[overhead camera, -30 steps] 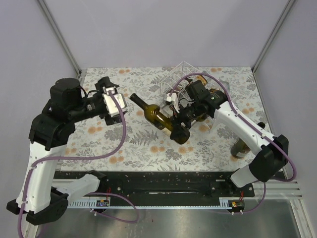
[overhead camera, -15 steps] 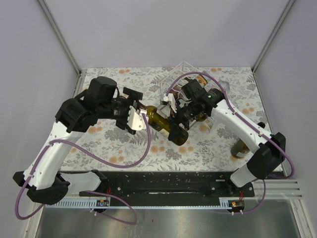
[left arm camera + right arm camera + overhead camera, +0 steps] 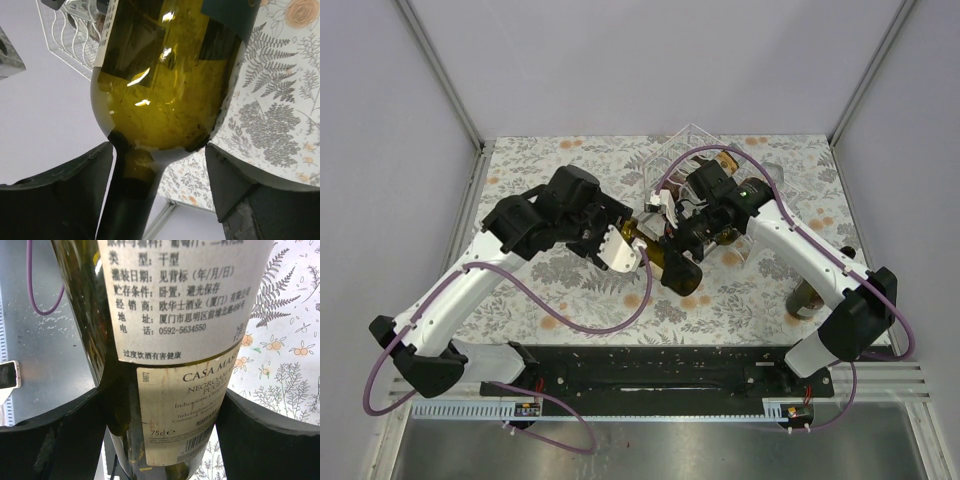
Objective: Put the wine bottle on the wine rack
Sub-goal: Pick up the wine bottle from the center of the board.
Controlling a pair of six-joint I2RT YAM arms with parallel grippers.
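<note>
**Top view.** The wine bottle lies on its side between the two grippers, not yet on the wine rack, which stands just beyond the right gripper.
- The right gripper is clamped on the bottle's body, and the left gripper sits at the neck end.
- Judged reason: the left gripper is closing at the neck to take the bottle over from the right one.
- A gold-capped thing shows in the rack behind the right gripper, possibly another bottle.
- A dark bottle stands on the tabletop, well to the right of the right gripper.

**Left wrist.** The fingers flank the bottle's shoulder with their edges at the glass. I cannot tell whether they clamp it. Light passes through the olive glass, and no liquid line shows.

**Right wrist.** Both fingers press on the labelled body in a firm grasp.
</note>
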